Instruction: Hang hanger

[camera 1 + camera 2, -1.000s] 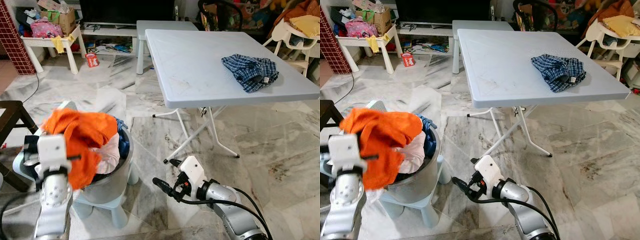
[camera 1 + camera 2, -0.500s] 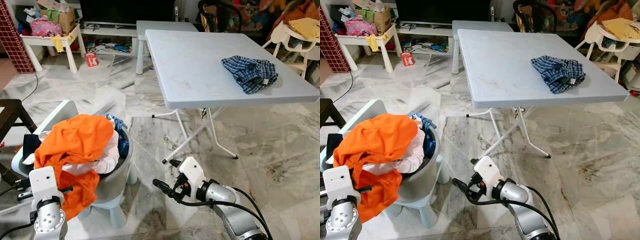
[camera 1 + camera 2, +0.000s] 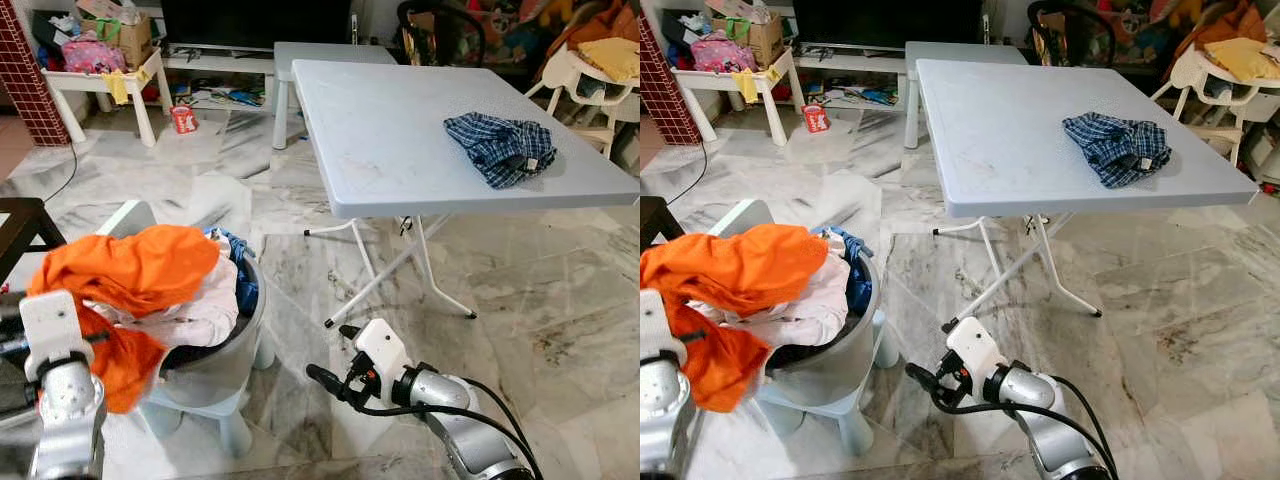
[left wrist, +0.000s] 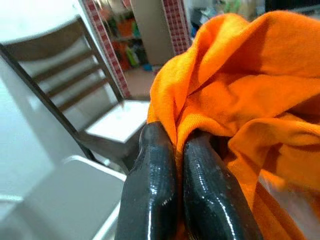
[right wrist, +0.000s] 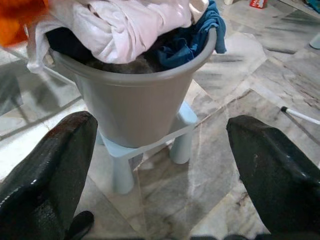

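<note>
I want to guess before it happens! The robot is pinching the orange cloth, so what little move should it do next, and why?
Probably lift it a bit higher. The left gripper is shut on the orange cloth, but the cloth drapes over the white clothes piled in the grey bucket. Raising it should pull it free. The right gripper waits open, low beside the bucket.

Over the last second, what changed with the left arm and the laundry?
The left gripper, shut on the orange garment, dropped low from above the bucket, then came partway back up at the bucket's left, dragging the cloth sideways; it still drapes the pile. The right gripper stayed open and low beside the bucket. The plaid cloth on the folding table has not moved.
</note>
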Controlling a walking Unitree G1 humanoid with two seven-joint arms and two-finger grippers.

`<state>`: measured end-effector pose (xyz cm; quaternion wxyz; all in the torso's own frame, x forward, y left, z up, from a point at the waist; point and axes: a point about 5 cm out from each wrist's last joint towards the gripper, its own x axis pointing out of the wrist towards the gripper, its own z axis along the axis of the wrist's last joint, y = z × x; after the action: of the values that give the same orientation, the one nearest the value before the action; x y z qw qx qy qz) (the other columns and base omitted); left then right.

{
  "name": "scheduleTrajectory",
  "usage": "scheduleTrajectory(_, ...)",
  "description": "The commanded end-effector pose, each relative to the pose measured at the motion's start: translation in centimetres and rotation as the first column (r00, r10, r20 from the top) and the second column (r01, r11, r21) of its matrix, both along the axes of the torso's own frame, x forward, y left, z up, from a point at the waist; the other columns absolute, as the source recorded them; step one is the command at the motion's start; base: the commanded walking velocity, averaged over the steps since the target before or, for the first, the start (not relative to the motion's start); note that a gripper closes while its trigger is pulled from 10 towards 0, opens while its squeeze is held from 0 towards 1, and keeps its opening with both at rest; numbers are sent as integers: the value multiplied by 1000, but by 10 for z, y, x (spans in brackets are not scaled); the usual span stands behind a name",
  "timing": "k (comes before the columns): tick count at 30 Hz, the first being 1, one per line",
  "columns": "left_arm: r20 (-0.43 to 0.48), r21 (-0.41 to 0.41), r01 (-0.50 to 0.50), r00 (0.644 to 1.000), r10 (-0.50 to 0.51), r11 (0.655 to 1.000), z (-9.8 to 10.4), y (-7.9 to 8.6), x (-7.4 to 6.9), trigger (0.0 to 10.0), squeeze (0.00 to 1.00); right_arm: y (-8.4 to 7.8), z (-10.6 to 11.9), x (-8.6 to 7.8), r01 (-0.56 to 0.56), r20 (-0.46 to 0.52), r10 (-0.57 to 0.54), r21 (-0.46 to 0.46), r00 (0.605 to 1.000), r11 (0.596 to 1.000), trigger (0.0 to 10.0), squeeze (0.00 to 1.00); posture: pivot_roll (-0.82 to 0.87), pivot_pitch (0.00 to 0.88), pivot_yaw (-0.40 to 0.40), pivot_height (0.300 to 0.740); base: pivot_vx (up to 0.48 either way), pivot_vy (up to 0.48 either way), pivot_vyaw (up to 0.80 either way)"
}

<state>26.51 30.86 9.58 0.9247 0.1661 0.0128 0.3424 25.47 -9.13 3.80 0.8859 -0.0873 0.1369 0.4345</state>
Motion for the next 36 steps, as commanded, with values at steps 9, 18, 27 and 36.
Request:
scheduleTrajectory(9,165,265,281,929,-331,922,54,-77,47,0,0,-2,1,3,19,29,-19,-18,999,1000,10000,0,52,0,-63,740,0,0,0)
scheduleTrajectory(18,-72,65,476,879,-471,877,-12,-122,46,0,0,0,1,2,24,35,-23,-25,999,999,10000,0,50,0,-59,740,0,0,0)
scheduleTrajectory(27,-266,-15,457,855,-444,889,-53,-105,27,0,0,0,0,0,20,31,-18,-38,999,999,10000,0,51,0,-64,740,0,0,0)
scheduleTrajectory(36,-176,-60,522,833,-524,851,-51,-113,22,0,0,-1,-1,1,15,33,-14,-58,999,998,10000,0,54,0,-66,740,0,0,0)
